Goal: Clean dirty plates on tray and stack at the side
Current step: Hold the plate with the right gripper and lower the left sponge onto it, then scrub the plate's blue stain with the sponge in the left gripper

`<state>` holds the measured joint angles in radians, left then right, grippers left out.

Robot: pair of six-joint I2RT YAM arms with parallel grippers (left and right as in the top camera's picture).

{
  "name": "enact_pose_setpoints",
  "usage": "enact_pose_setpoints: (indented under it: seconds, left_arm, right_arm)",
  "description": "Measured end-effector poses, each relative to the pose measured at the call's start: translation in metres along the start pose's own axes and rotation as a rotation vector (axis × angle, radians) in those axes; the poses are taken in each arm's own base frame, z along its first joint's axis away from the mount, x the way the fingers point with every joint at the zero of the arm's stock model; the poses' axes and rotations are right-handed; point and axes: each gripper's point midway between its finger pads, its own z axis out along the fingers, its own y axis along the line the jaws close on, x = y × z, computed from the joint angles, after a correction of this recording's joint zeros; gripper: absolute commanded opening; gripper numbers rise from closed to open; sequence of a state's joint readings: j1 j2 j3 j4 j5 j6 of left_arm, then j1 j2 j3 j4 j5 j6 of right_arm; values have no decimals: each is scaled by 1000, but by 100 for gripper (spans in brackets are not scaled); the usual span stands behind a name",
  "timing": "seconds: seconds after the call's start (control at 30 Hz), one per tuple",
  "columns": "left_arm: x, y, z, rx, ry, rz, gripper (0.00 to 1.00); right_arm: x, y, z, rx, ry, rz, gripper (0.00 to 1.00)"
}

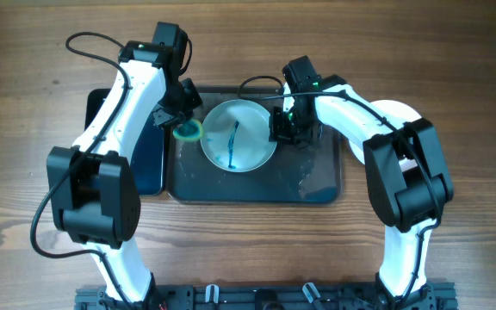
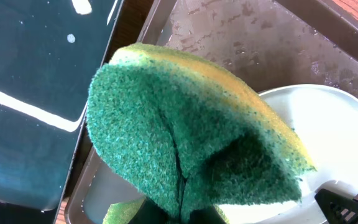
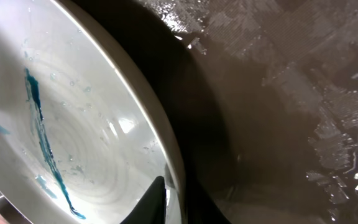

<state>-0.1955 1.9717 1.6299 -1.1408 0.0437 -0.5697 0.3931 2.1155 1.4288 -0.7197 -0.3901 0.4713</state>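
Sponge [image 2: 185, 124] sits clamped in left gripper [image 1: 183, 123] at tray's [image 1: 257, 185] left edge; right gripper [image 1: 282, 129] meets plate [image 1: 252, 129] rim, grip unclear.

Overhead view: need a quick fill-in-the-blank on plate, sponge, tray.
The plate lies on the ___.
Its smear is coloured ___.
The left gripper is shut on a green-and-yellow ___.
Missing words: tray; blue; sponge.
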Motion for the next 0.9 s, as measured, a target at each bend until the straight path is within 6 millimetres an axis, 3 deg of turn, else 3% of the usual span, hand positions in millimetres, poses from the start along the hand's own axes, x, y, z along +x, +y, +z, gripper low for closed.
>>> enact_pose_setpoints:
  seconds: [0.03, 0.2, 0.5, 0.7, 0.9]
  left_arm:
    - [0, 0, 0, 0, 0, 0, 4]
    - [4, -5, 4, 3, -2, 17, 4]
    - [41, -35, 49, 26, -7, 163, 4]
    - [59, -68, 62, 86, -29, 302, 4]
    - [73, -74, 78, 66, 3, 353, 4]
  right_arm:
    - [0, 0, 0, -1, 1, 0, 4]
    - [1, 0, 1, -2, 1, 3, 4]
    - [1, 0, 1, -3, 1, 3, 4]
    - [1, 0, 1, -3, 1, 3, 4]
    - [1, 0, 1, -3, 1, -4, 4]
